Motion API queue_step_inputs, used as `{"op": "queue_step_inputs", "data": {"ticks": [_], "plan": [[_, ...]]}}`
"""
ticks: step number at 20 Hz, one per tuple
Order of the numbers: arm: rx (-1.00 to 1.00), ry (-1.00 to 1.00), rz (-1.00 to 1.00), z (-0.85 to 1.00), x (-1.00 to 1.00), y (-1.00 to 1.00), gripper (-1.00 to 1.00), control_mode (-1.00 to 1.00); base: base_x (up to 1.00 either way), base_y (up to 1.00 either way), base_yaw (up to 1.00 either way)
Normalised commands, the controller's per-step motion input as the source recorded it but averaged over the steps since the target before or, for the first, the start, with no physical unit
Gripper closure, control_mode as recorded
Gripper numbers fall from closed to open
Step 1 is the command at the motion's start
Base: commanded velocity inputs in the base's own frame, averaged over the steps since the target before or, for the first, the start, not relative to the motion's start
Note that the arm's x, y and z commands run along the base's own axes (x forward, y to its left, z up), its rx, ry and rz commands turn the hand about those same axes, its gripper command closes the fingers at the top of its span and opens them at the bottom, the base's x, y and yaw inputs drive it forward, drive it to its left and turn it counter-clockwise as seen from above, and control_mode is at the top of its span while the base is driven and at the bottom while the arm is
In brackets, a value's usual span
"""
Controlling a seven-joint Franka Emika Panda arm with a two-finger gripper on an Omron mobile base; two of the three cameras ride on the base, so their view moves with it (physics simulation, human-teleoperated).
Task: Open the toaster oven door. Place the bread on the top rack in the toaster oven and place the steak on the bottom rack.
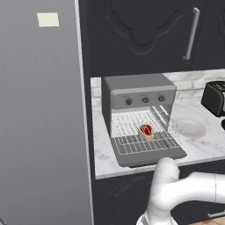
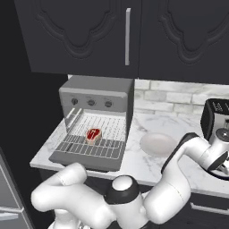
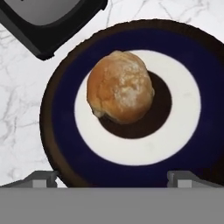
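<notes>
Hand view: bread [image 3: 120, 86] sits on a plate [image 3: 61, 131], centred directly ahead of the gripper [image 3: 113, 178], whose fingers [image 3: 41, 178] stand apart, holding nothing.

base views flanking toaster oven [image 1: 138, 94]; hand view overhead

The boxy black toaster [image 1: 215, 97] is running off the right edge of the left base view, and in the hand view only one dark corner of it is showing at the top. The round dark-blue plate with a white ring [image 3: 131, 151] is disappearing under the bottom band and past the right edge, beneath the round brown bread bun [image 3: 120, 86].
</notes>
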Motion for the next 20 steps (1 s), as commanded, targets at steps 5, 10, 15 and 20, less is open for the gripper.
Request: {"op": "queue_step_inputs", "data": {"ticks": [5,10,15,20], "plan": [[0.00,-0.03,-0.04,-0.03,0.28,-0.10,-1.00,-1.00,0.00,0.00,0.00],[0.00,-0.01,-0.05,-0.02,0.18,-0.27,-1.00,-1.00,0.00,0.00,0.00],[0.00,0.00,-0.06,0.00,0.13,-0.36,-1.00,-1.00,0.00,0.00,0.00],[0.00,0.00,-0.04,0.00,0.13,-0.26,-1.00,-1.00,0.00,0.00,0.00]]}}
